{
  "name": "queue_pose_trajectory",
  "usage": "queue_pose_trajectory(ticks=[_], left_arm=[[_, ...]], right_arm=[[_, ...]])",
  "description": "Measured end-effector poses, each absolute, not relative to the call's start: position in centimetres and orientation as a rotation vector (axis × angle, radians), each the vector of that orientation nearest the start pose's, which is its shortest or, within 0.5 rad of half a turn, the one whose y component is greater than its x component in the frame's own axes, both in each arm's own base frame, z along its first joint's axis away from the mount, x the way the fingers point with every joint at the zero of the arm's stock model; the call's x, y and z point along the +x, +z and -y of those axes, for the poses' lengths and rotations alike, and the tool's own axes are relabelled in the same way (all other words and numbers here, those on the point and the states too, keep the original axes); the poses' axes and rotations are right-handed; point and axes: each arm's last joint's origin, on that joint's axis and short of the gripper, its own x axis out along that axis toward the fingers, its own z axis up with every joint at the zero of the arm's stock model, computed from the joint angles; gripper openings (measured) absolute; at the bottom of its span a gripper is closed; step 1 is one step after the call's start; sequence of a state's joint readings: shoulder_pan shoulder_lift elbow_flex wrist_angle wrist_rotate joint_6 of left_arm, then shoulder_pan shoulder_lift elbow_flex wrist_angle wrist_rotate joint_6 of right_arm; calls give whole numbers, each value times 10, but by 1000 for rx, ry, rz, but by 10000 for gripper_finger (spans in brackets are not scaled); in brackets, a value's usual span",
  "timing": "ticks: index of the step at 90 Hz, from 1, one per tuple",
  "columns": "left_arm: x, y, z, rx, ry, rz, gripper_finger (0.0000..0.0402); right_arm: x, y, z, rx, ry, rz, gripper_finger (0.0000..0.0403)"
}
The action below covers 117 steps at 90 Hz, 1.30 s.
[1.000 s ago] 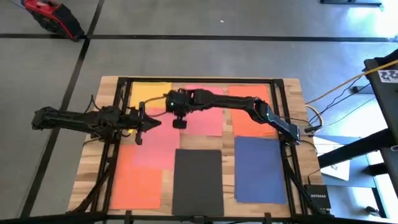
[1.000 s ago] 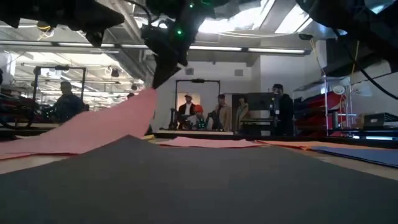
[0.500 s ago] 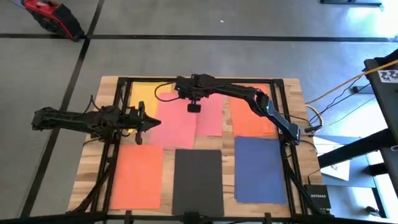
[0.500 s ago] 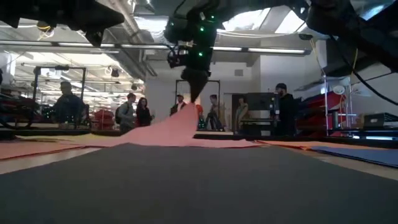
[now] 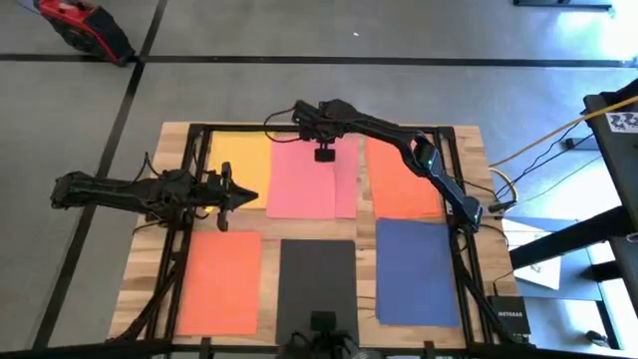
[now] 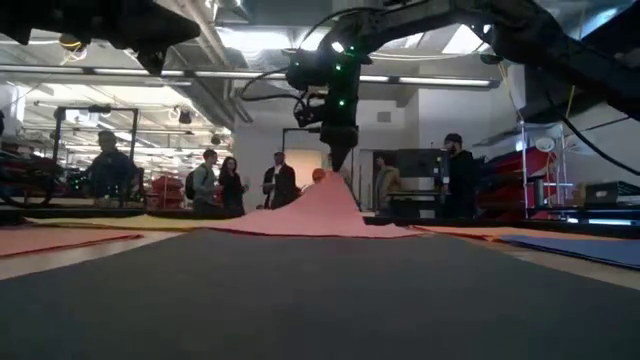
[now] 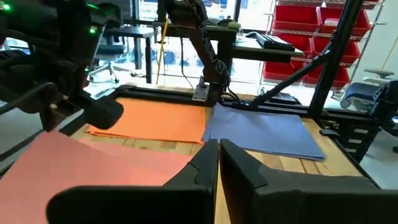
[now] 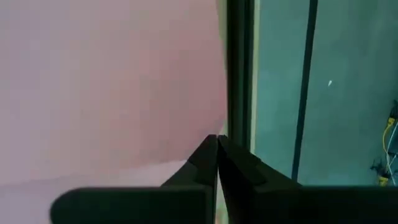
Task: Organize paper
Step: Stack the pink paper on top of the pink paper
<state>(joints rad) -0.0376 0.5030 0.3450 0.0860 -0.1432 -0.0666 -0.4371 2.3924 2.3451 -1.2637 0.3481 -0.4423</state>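
A pink sheet of paper [image 5: 297, 184] lies at the far middle of the table, partly over a second pink sheet [image 5: 346, 184]. My right gripper [image 5: 324, 155] is shut on the upper sheet near its far right corner, and the paper rises to a peak [image 6: 335, 182] there. Around it lie a yellow sheet [image 5: 242, 165], an orange sheet [image 5: 401, 179], another orange sheet [image 5: 221, 281], a black sheet [image 5: 317, 289] and a dark blue sheet [image 5: 417, 269], all flat on the table. My left gripper [image 5: 242, 196] hangs shut above the table's left side, holding nothing. My right gripper pinches the pink sheet near its far right corner [image 8: 208, 149] between its two fingers, coming from above with the fingers pointing down. That corner is lifted into a tent-like peak [image 6: 335, 185], while the rest of the sheet lies slack on the table and the other pink sheet.
A black metal frame [image 5: 319, 129] runs around the work area, its far rail close to my right gripper [image 8: 239, 74]. People stand in the room beyond the table [image 6: 225, 180]. Bare wood [image 5: 269, 224] shows between the far and near rows of sheets.
My right gripper has moved toward the table's far edge and to the right, staying shut on the pink sheet. The sheet has slid from over the near-left orange sheet to the far middle, where it partly covers the other pink sheet. The orange sheet now lies uncovered.
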Motion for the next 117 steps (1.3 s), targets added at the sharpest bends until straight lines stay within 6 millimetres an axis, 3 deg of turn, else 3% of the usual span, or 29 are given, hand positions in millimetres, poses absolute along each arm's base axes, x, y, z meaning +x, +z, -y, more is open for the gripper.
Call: queue_pose_trajectory(ticks=[26,90,117], left_arm=[[136,245,1,-62,109,-68,0],[136,245,1,-61,108,-68,0],[136,245,1,-44,107,-69,0]], right_arm=[[417,238,232,-227,-382,-1544,0],[404,237,240,-252,-326,-1648,0],[395,213,240,-344,-307,-1810,0]])
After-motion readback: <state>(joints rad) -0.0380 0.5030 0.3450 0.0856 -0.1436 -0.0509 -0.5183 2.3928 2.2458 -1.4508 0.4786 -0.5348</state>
